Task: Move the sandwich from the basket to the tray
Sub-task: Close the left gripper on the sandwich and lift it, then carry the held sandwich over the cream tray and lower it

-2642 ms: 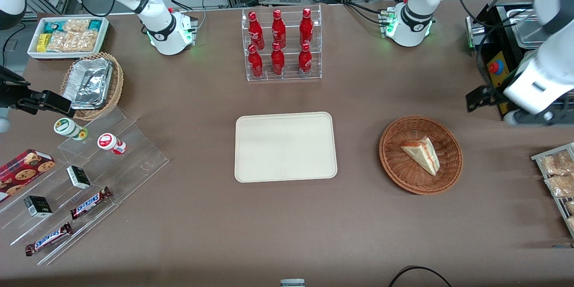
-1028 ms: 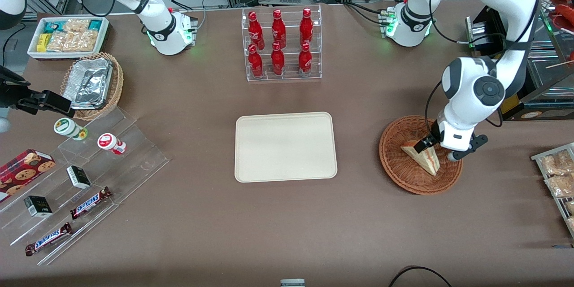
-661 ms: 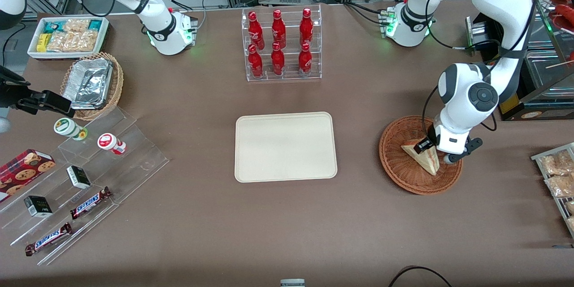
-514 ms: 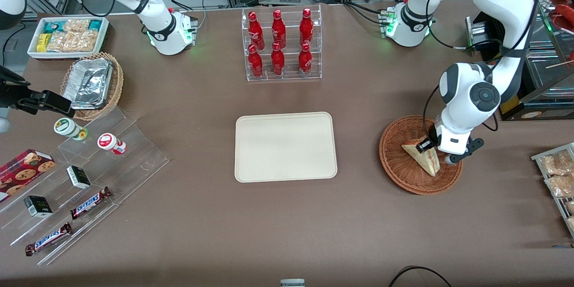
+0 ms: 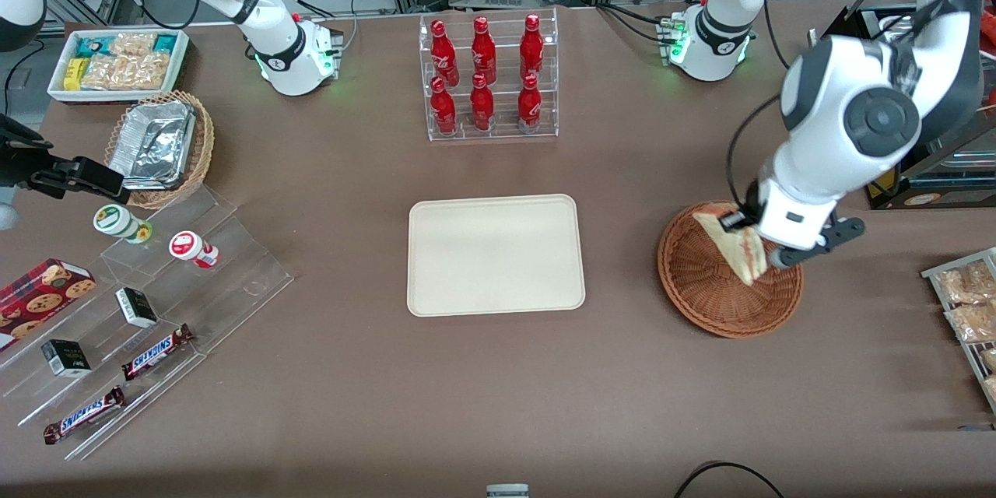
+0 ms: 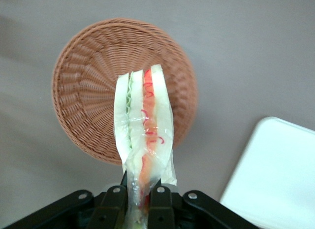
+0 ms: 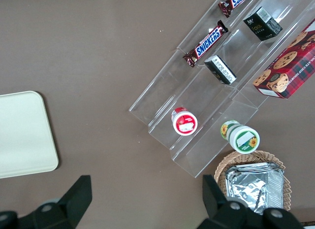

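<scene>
gripper: your left gripper (image 5: 747, 245) hangs over the basket, fingers (image 6: 158, 202) clamped on one end of the sandwich; in the wrist view the black pads pinch the wrap from both sides.
sandwich: sandwich (image 5: 734, 241) is lifted clear of the weave, hanging free above the basket, layers edge-on in the wrist view (image 6: 143, 124), red filling beside pale green, clear wrap around it.
basket: you'll see the reddish-brown wicker basket (image 5: 704, 288) sitting on the table toward the working arm's end, nothing left lying in it; wrist view shows the bare bowl (image 6: 88, 86) under the sandwich.
tray: cream tray (image 5: 496, 254) is mid-table, beside the basket but apart from it, flat, nothing on it; one rounded corner (image 6: 275, 175) shows in the wrist view.
bottle rack: clear rack of red bottles (image 5: 489, 76) stands farther from the front camera than the tray, near the table's edge by the arm bases.
</scene>
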Robot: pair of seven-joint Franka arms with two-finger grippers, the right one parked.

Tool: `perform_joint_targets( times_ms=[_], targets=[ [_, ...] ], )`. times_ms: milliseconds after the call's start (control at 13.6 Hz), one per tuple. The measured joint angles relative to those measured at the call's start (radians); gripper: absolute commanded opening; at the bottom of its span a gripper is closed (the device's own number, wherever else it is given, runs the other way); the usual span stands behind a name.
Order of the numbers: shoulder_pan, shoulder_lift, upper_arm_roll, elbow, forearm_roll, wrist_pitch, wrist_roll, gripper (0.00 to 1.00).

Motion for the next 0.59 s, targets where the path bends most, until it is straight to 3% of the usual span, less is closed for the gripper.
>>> perform_joint_targets(
  times_ms=[220,587],
  targets=[
    [-0.081,0.04,-0.072,0.076,0.001,-0.02,0.0,0.0],
    [-0.3,0.204,-0.082,0.198,0.006,0.033,-0.007,0.0]
  ],
)
